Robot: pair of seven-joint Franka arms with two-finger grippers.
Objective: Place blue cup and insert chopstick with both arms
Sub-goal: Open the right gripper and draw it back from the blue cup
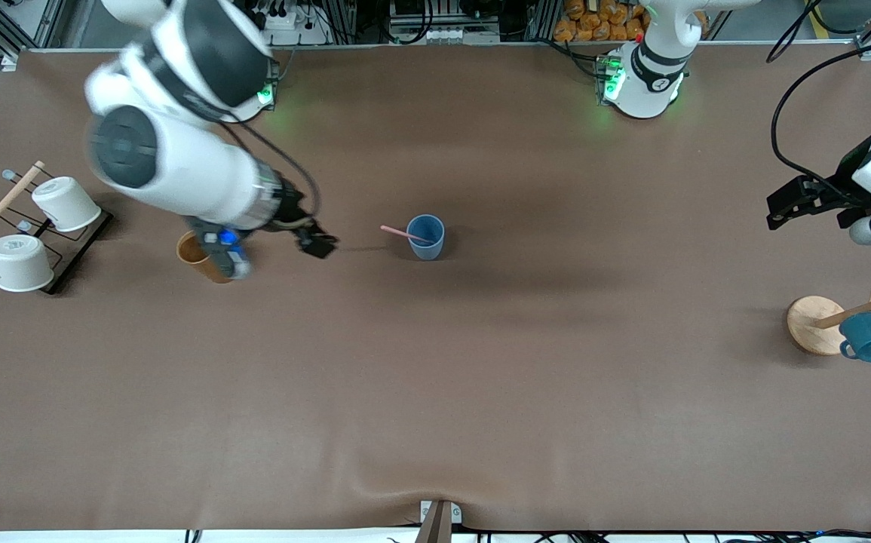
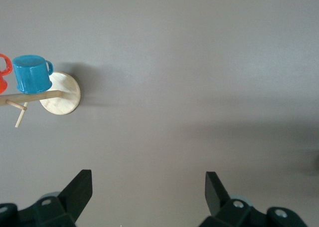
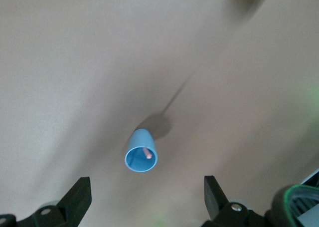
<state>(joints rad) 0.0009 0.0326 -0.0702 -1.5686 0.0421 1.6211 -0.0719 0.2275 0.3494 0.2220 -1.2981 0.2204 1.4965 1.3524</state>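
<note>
The blue cup (image 1: 426,237) stands upright on the brown table (image 1: 435,392), about midway between my two bases, and I take it as my landmark. The chopstick (image 1: 402,233) sits inside it, its lower end down in the cup and its pale-pink upper end leaning out over the rim toward my right arm's end of the table. In my right wrist view the blue cup (image 3: 140,151) shows its open mouth with the tip of the chopstick (image 3: 147,152) inside. My right gripper (image 1: 320,243) hangs high in the air some way off from the cup, on the side toward my right arm's end, with its fingers (image 3: 75,199) spread wide and nothing between them. Next to that arm a brown cylinder (image 1: 200,258) stands on the table, well apart from the cup, and farther still toward that end a rack (image 1: 28,226) carries two white cups. My left gripper (image 1: 793,200) waits in the air well apart from the cup, toward my left arm's end of the table, its fingers (image 2: 79,189) also wide open and empty. Below it, a wooden mug stand (image 1: 820,324) holds a teal mug (image 1: 869,337).
</note>
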